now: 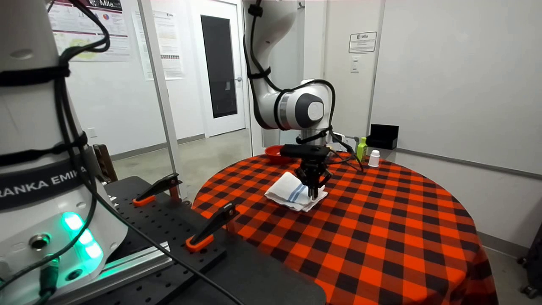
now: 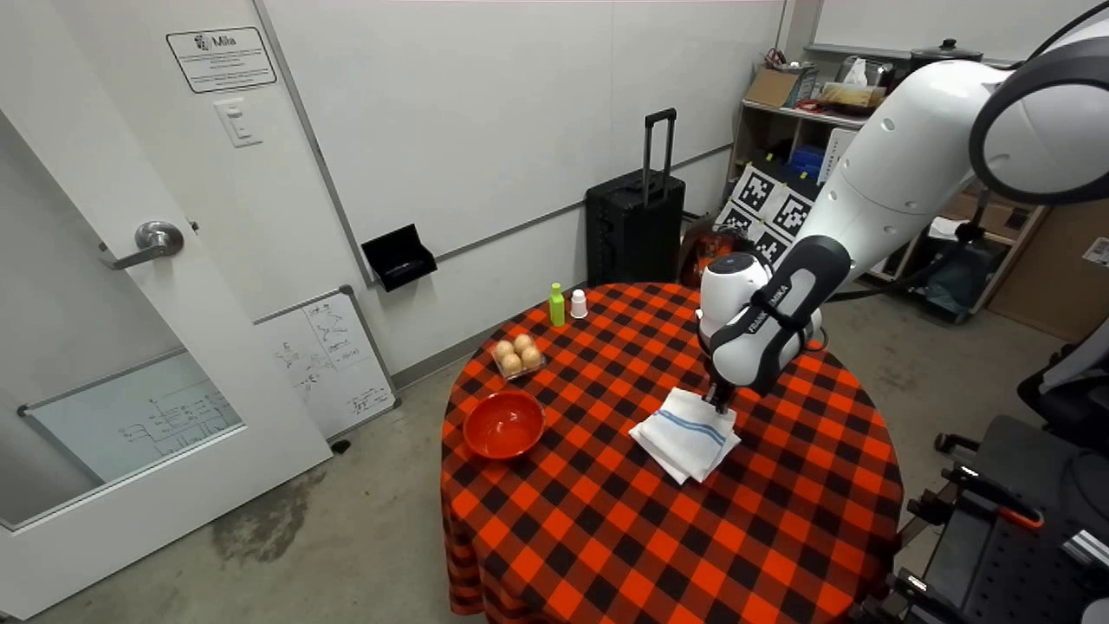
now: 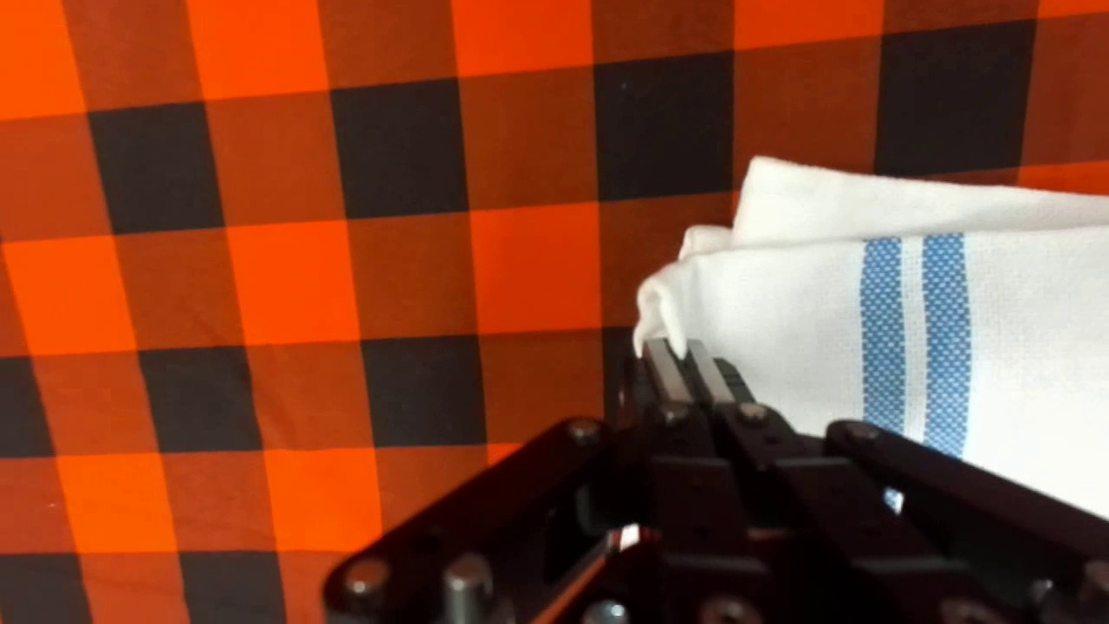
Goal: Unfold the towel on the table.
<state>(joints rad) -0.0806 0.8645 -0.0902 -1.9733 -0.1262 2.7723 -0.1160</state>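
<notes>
1. White woven towel with blue stripes (image 2: 680, 446), folded, near the middle of the red-and-black checked round tablecloth (image 2: 598, 537).
2. Wrist view: black two-fingered gripper (image 3: 678, 348), jaws pinched together on an edge of the towel, the rest running toward three o'clock. Depth of bite hard to judge.
3. In an exterior view, from the towel: glossy red bowl (image 2: 504, 425) at nine o'clock, lime-green bottle (image 2: 557, 308) between ten and eleven.
</notes>
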